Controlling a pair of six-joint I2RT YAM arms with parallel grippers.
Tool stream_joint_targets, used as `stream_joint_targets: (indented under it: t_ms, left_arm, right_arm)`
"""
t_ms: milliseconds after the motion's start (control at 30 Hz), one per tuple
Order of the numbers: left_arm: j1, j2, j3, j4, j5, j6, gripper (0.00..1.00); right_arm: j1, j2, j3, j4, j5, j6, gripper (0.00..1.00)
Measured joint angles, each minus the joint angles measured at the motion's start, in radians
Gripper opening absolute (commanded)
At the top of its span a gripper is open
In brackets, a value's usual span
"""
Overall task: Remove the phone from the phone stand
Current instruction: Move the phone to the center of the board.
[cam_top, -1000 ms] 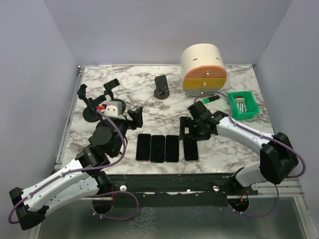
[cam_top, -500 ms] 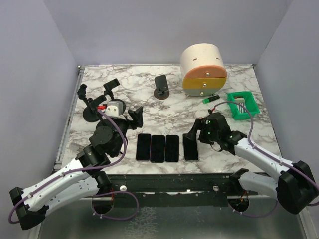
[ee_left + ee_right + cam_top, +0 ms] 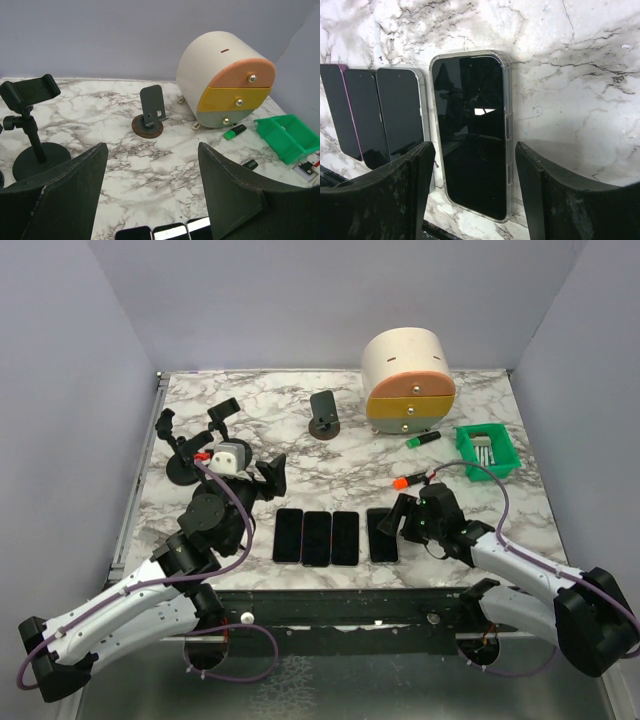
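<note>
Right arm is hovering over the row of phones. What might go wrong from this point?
1. The right gripper hangs open over the clear-cased phone, which lies flat close beside the neighbouring phone; dipping could shove both.
2. That phone sits near the table's front edge; a nudge might slide it off.
3. The orange-capped marker beside the right wrist may get swept.

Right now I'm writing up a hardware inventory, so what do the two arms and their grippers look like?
Both the left arm and the right arm have white link shells with black joints. A purple cable loops along each of them. The left gripper and the right gripper each have two broad, matte black fingers with worn edges.
</note>
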Motion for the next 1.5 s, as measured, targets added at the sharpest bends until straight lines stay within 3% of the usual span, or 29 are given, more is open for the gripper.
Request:
stream_joint_targets:
  t_ms: [667, 1500]
  left_arm:
    - [0.000, 0.038, 0.000, -0.002, 0.000, 0.001, 0.74]
    - [0.000, 0.039, 0.000, -0.002, 0.000, 0.000, 0.74]
  right_arm:
    - [-0.003, 0.010, -0.050, 0.051, -0.033, -0.013, 0.57]
    - [-0.004, 0.054, -0.077, 0.161, -0.120, -0.019, 0.52]
